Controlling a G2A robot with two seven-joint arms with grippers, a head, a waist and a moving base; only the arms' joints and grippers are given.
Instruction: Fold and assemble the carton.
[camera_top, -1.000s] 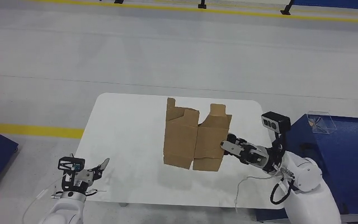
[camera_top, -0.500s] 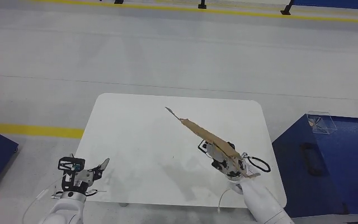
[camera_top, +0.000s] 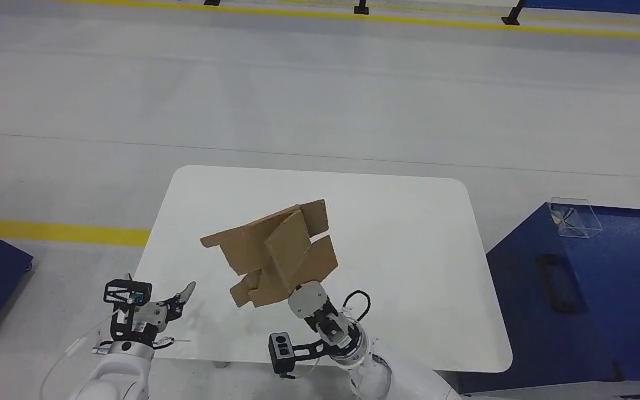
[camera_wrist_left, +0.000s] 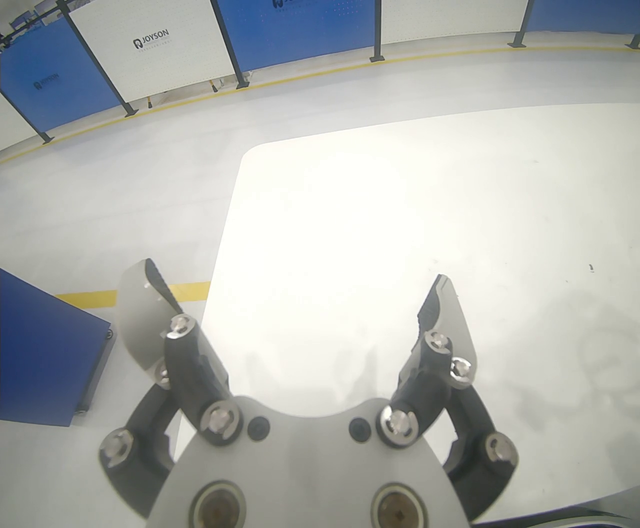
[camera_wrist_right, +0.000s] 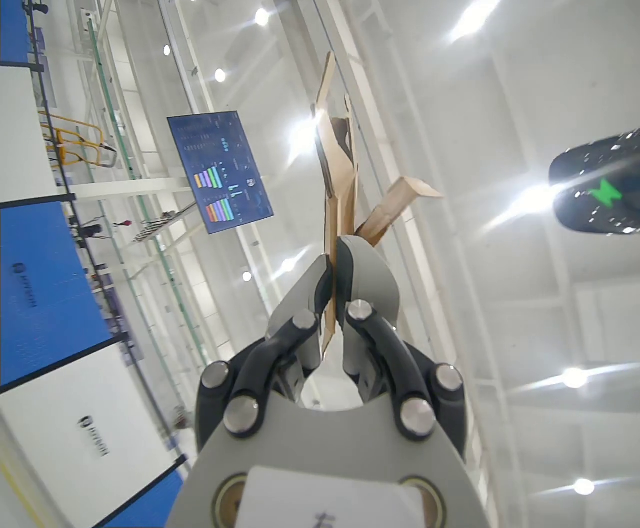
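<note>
Down at the near edge of the table (camera_top: 400, 215), the right gripper (camera_wrist_right: 334, 260) is clenching a thin edge of the carton (camera_top: 275, 250), and that is what is worrying me. It is pinching only a narrow strip of cardboard at the bottom while the whole sheet is leaning out above it. With so little board between the fingers and so much weight overhanging, the carton could be slipping or swivelling in the grip, or creasing in the wrong place. One loose flap is bending off to the side near the fingertips, and it could be catching on the gripper if the piece gets turned.

Off by the near left corner, the left gripper (camera_wrist_left: 295, 285) is hanging released, with its fingers spread wide and nothing between them. It is well apart from the carton, so no second hold is steadying it.

The carton itself is plain brown corrugated board and not yet a box. Its panels are half sprung apart, with the flaps splaying at different angles. It is tilting in the air over the near middle of the table, and I cannot tell whether any corner is touching the surface.
</note>
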